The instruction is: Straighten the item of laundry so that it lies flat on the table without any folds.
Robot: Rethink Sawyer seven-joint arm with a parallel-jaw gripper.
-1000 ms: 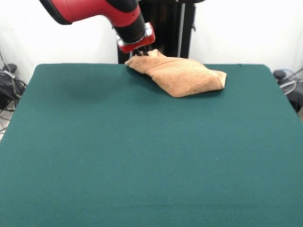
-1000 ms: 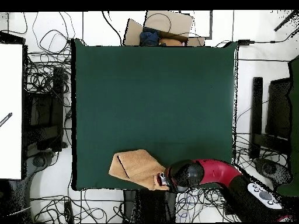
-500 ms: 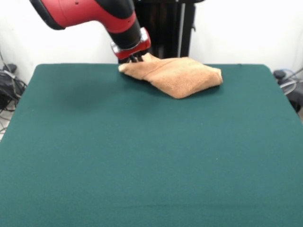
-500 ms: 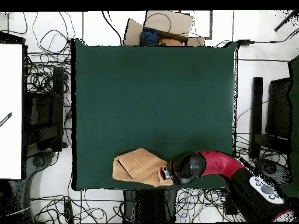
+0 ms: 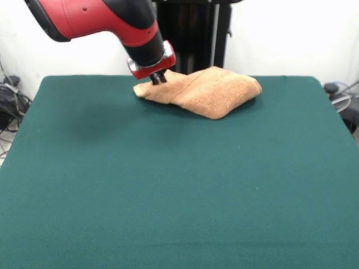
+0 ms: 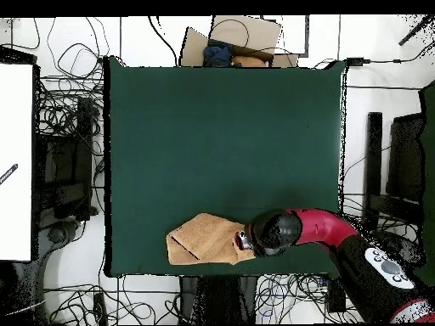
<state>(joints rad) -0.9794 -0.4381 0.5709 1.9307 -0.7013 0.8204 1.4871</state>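
Observation:
The orange-tan towel [image 5: 207, 89] lies folded over on itself at the far side of the dark green table [image 5: 179, 185], near the robot's pedestal. In the overhead view the towel [image 6: 204, 238] sits close to the table's bottom edge [image 6: 212, 127]. My gripper [image 5: 157, 80] is at the towel's left corner in the front view, fingers together and pinching the cloth, holding that corner slightly raised. In the overhead view the gripper [image 6: 243, 240] is at the towel's right end, with the red arm behind it.
Cables and equipment [image 6: 68, 127] lie on the floor around the table. A cardboard box [image 6: 234, 42] sits beyond the table's top edge in the overhead view. The black pedestal [image 5: 190, 33] stands just behind the towel.
The gripper has moved away from the pedestal and to the left in the front view, dragging the towel's corner along. The towel has shifted with it and changed shape.

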